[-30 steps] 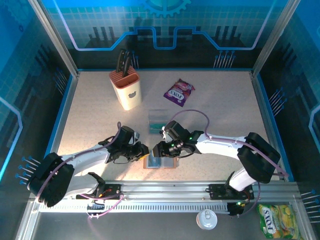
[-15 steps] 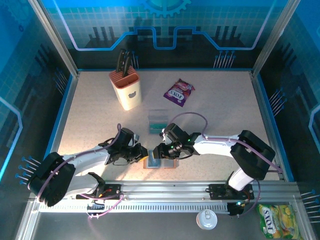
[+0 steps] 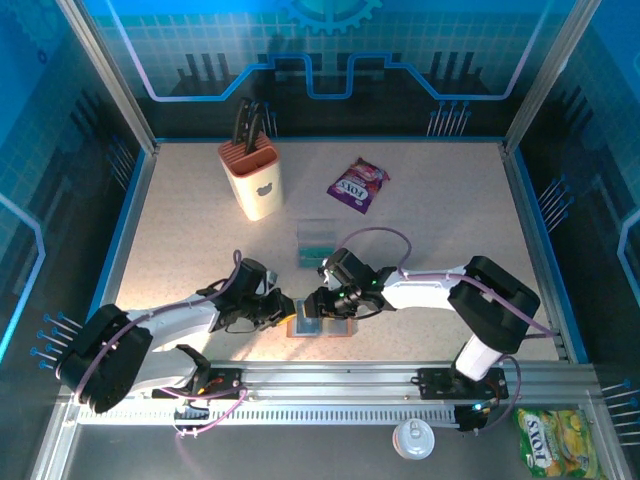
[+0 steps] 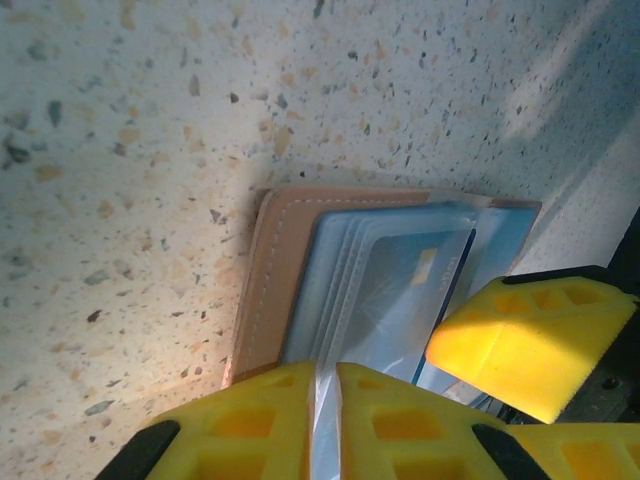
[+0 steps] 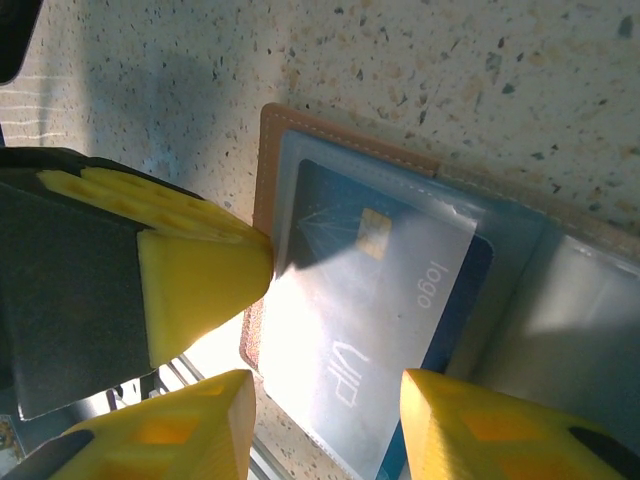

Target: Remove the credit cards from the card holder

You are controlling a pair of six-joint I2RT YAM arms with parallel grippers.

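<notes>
Nearest us, at the bottom edge of the top view, we see a white lid [image 3: 413,438] and a yellow-green packet [image 3: 550,440] below the rail, off the table [image 3: 180,240]. Just above the rail, low in the centre, the card holder [image 3: 340,328] lies open and flat on the table, with an arm reaching in from each side. The left gripper [image 3: 287,308] sits at its left edge. The right gripper [image 3: 313,304] is just beside it, over the holder's upper left part.

From the left wrist, we see the left gripper's pads all but together at the bottom of the frame. They pinch the thin edge of a clear sleeve [image 4: 325,430] of the card holder. Tan leather with pale stitching lies left of the stacked sleeves.

From the right wrist, we see the right gripper's fingers standing apart at the bottom of the frame, on either side of the lower end of a dark blue card [image 5: 390,300]. The card lies inside its sleeve and is marked VIP. We cannot tell whether the fingers touch it.

Farther up the top view, a clear tray [image 3: 317,243] with something teal in it stands just above the right gripper. Beyond that, a knife block [image 3: 252,180] stands at upper left, and a purple packet [image 3: 358,185] lies to its right.
</notes>
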